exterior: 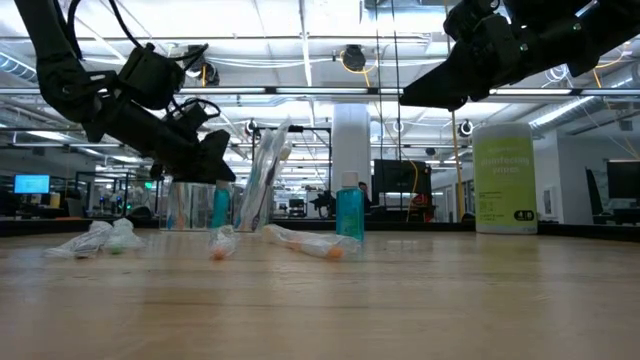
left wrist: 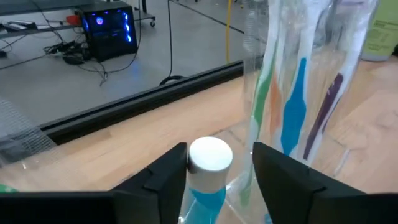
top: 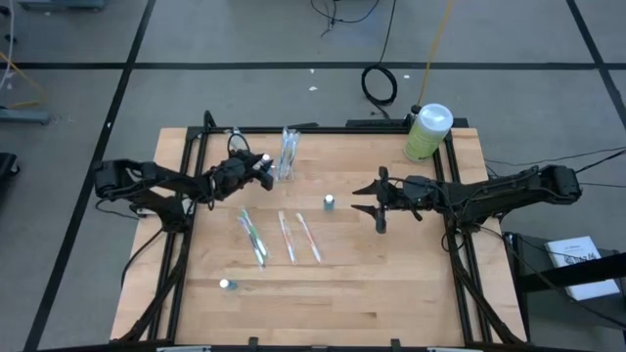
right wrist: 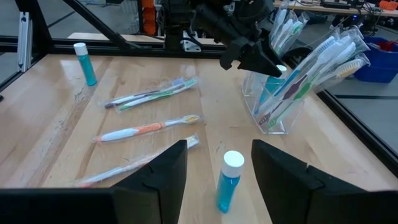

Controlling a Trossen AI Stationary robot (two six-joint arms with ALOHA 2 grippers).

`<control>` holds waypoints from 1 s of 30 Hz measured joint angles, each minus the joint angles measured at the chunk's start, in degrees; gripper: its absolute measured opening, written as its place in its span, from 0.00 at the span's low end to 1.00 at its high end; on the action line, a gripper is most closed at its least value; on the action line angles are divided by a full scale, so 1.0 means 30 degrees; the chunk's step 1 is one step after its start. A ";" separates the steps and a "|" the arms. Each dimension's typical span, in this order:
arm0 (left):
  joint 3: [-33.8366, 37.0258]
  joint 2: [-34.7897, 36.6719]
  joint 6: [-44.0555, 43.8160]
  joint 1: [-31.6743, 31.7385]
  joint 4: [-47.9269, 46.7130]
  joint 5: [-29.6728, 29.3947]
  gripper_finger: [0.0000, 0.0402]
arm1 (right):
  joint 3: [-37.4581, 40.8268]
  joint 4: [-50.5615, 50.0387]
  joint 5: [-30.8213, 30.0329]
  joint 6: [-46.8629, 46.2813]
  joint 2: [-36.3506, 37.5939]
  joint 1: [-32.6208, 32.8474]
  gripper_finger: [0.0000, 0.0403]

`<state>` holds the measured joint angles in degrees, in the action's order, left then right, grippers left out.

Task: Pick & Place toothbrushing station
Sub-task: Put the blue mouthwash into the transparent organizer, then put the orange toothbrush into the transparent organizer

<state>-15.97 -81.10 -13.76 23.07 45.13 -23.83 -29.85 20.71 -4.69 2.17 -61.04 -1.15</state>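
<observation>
Wooden table [top: 391, 293]: left pincer [top: 262, 164] parted around blue bottle [left wrist: 208, 177] (white-capped) beside clear toothbrushing station [top: 288, 154]; right pincer [top: 377, 200] released.

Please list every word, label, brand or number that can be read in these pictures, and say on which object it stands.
Green bottle with white cap: two lines of pale print and a small mark below, too blurred to read.
White paper beside the table: dark print, too small to read.
Wrapped toothbrushes, small blue bottles, toothbrushing station: no readable text.
</observation>
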 joint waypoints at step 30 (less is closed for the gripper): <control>-0.2431 0.9220 0.3732 -0.5217 -0.7120 -0.2956 0.52 | -0.0566 0.1635 -0.0030 -0.1483 -0.1914 0.2016 0.43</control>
<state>-23.26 -53.44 -2.57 7.42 23.77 -32.70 -31.54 25.61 -4.78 -2.28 -66.78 4.90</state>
